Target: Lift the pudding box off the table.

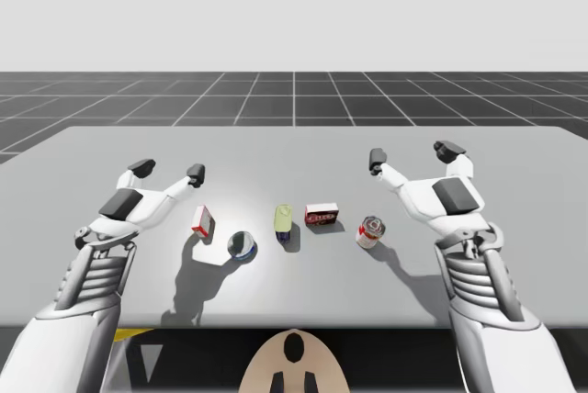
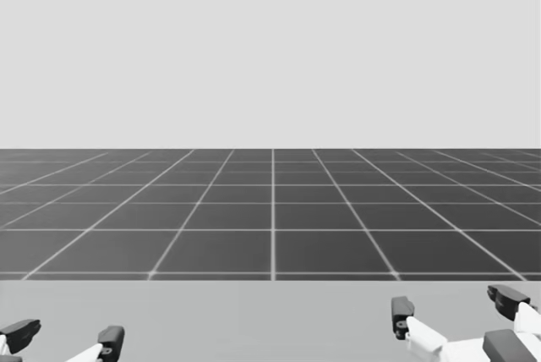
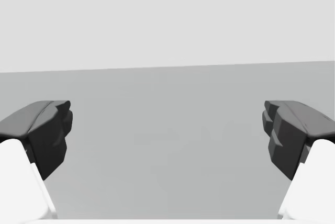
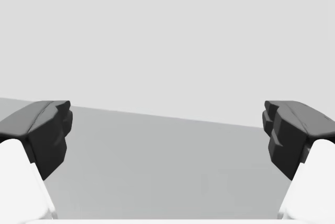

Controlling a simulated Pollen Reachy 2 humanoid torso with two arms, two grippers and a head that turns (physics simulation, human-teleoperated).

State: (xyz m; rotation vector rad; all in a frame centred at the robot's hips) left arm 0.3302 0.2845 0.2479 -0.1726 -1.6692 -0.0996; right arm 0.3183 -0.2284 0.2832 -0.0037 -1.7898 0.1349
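High view is the one with the objects: a row across the middle of the tabletop (image 1: 294,150). The dark red box (image 1: 322,215) lies flat on its long side, just right of centre, pale label facing the near edge, nothing touching it. Beside it toward the left edge stands a yellow-and-blue tin (image 1: 284,220), then a blue-rimmed can (image 1: 242,245) flat on its base and a tilted red-and-white box (image 1: 203,221). A red-and-white can (image 1: 370,230) stands upright on the right.

Left pincer (image 1: 168,170) and right pincer (image 1: 412,154) are both spread wide, holding nothing, each beyond the row toward the far edge.

Head view catches the fingertips, the far edge and the grid floor. Both wrist views show bare tabletop between the fingers.
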